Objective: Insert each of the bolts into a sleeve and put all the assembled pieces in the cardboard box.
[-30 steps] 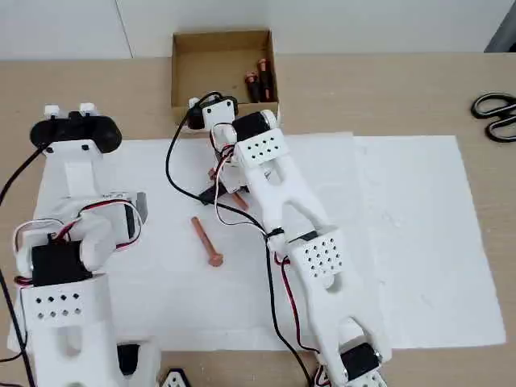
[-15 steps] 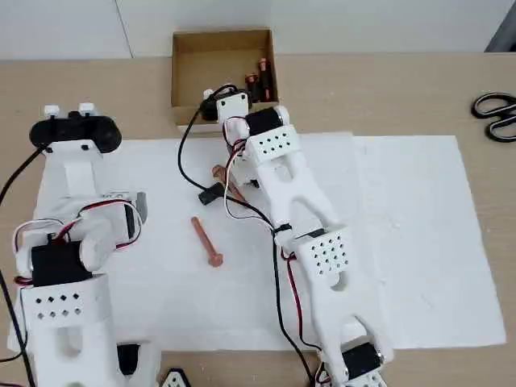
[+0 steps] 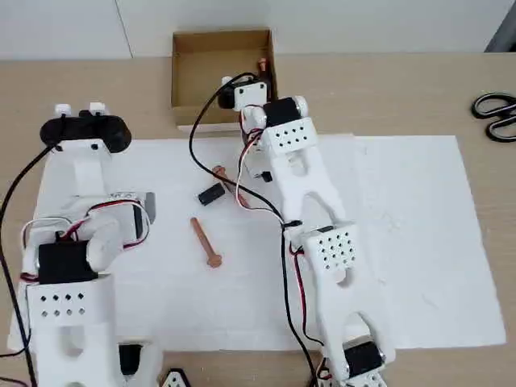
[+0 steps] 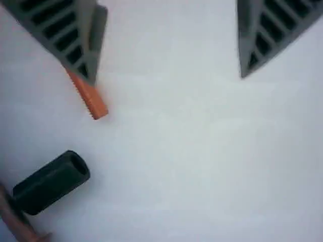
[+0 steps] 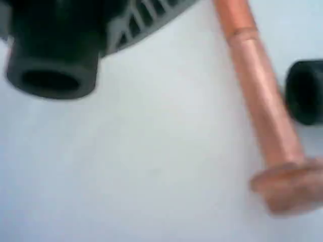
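Wooden table (image 3: 387, 89) with a big sheet of white paper (image 3: 403, 226) on it, that's your workspace. Your right gripper (image 5: 108, 27) is clamped on a black sleeve (image 5: 50, 55) over the paper, with the hollow end facing the wrist cam. I can't tell if there's a bolt inside it. Just past it a copper bolt (image 5: 262, 116) lies flat on the paper, head in plain sight, with a loose sleeve (image 5: 305, 93) just beside its shaft.

From up high, that arm stretches across the paper with its wrist at the front wall of the cardboard box (image 3: 222, 35). A copper-coloured piece (image 3: 262, 64) shows inside the box along its right side.

Your left gripper (image 4: 167, 70) is spread wide with nothing in it, also over the paper. The tip of a second bolt (image 4: 91, 98) sticks out from under one finger, and that bolt lies on its own between the two arms. There's a pair of scissors (image 3: 493, 106) at the table's far right edge, well apart from everything.
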